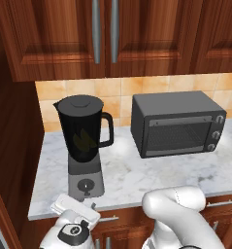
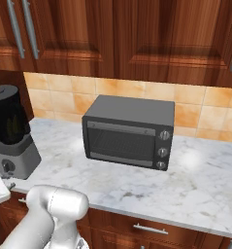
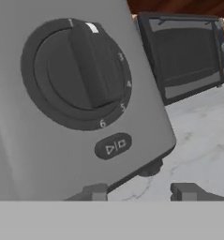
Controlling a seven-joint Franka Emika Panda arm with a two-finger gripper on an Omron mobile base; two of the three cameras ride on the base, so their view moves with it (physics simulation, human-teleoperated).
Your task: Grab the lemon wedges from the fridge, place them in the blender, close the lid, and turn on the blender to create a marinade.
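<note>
Hand view puts the blender's round knob (image 3: 78, 72) close and large, its ridge pointing up toward the white mark, with a small play-pause button (image 3: 113, 146) just below it on the grey base (image 3: 33, 154). The blender (image 1: 83, 141) stands at the left end of the marble counter (image 1: 137, 175), its lid (image 1: 80, 102) seated on the jar, and a yellowish smudge through the dark glass is probably the lemon wedges (image 1: 83, 141), though it is too faint to count them. So the step in hand looks like the last one: switching the blender on.

The gripper (image 3: 144, 191) sits just in front of the base, below the knob and off to its lower right; its two finger tips (image 3: 186, 191) stand apart with marble showing between them, and nothing is held. Whether they are closing I cannot tell.

To do this well, I judge the hand should line a fingertip up with the play-pause button below the knob, then press it without pushing the base backward.

Counted: one blender, one lid, one knob, one button. One dark toaster oven (image 1: 178, 124) stands well to the right on the counter, with three dials (image 1: 219, 119). Wooden cabinets (image 1: 107, 34) hang above, with two metal handles (image 1: 96, 29) directly over the blender.
</note>
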